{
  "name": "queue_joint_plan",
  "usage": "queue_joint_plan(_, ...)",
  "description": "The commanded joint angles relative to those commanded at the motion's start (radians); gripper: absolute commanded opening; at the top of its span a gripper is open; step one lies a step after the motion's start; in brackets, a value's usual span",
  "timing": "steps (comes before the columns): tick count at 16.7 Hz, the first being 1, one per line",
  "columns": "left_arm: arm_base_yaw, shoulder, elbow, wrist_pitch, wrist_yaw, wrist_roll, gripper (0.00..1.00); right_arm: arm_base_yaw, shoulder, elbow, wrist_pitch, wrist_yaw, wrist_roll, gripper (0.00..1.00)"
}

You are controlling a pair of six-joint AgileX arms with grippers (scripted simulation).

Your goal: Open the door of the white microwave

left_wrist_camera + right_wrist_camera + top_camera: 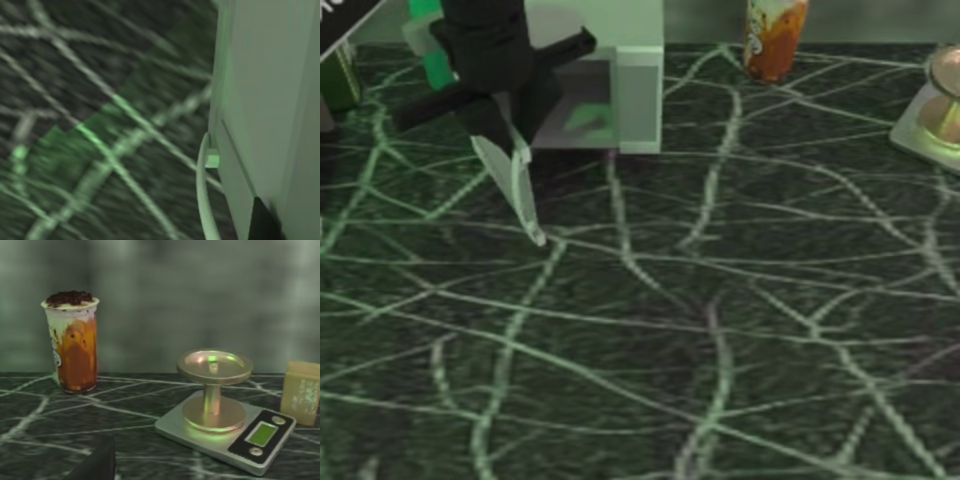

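Swinging out from the white microwave [620, 75] at the top view's far left, the door [515, 185] stood edge-on toward the near side, cavity exposed. The left gripper [505, 130] hung over its free end; whether the fingers gripped anything could not be told. In the left wrist view the door's pale handle strip [202, 195] curved beside the panel. Judged light, rigid, smooth-faced; the handle strip looked the best purchase. Farther right stood a drink cup [772, 38] and a scale [935, 120]. The right arm was out of sight.
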Motion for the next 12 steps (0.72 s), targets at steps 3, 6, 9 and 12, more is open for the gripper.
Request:
queue_joint_plan(3,0.0,0.0,0.0,0.0,0.0,0.0,0.0,0.0,0.0,0.0,0.0,0.0,0.0,1.0)
queue_joint_plan(6,-0.002,-0.007,-0.003,0.002,0.001,0.0,0.0,0.0,0.0,0.0,0.0,0.0,0.0,1.0)
queue_joint_plan(9,0.014,-0.037,-0.054,0.021,0.001,0.02,0.0,0.0,0.0,0.0,0.0,0.0,0.0,1.0)
queue_joint_plan(12,0.035,-0.078,-0.122,0.047,-0.001,0.046,0.0,0.0,0.0,0.0,0.0,0.0,0.0,1.0)
